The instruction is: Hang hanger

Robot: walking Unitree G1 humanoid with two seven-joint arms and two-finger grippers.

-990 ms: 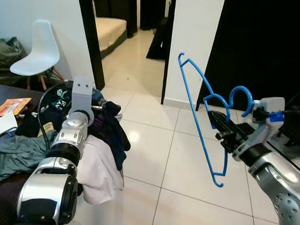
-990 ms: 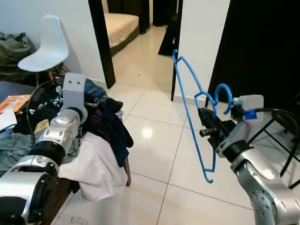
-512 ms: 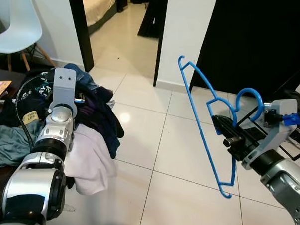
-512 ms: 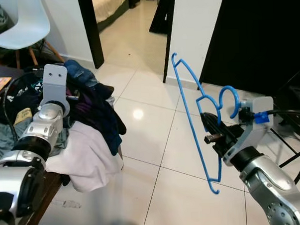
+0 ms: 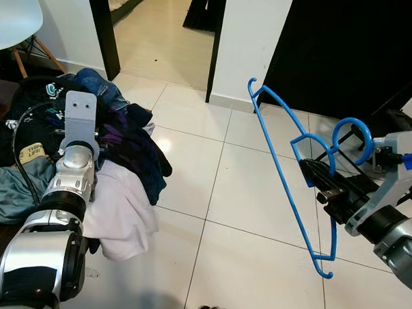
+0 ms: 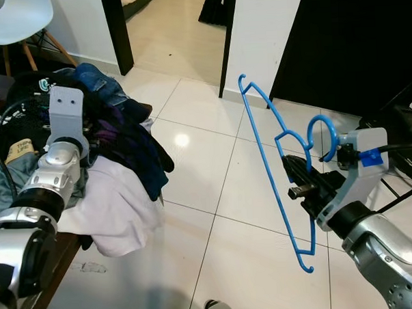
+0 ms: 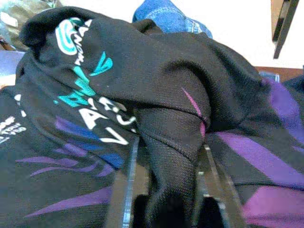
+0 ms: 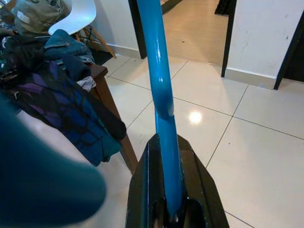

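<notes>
At the right of the head views, the right gripper (image 5: 318, 179) is clamped on the blue hanger (image 5: 288, 166), whose long bar slants from upper middle to lower right, hook curling back toward the wrist. No rail is visible, perhaps beyond the frame's right edge. At far left, the left gripper (image 7: 166, 166) pinches a black shirt (image 7: 142, 90).

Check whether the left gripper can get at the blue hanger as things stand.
Probably not: the left gripper is closed on the black jersey in the clothes pile, while the blue hanger sits across the floor in the right gripper.
</notes>
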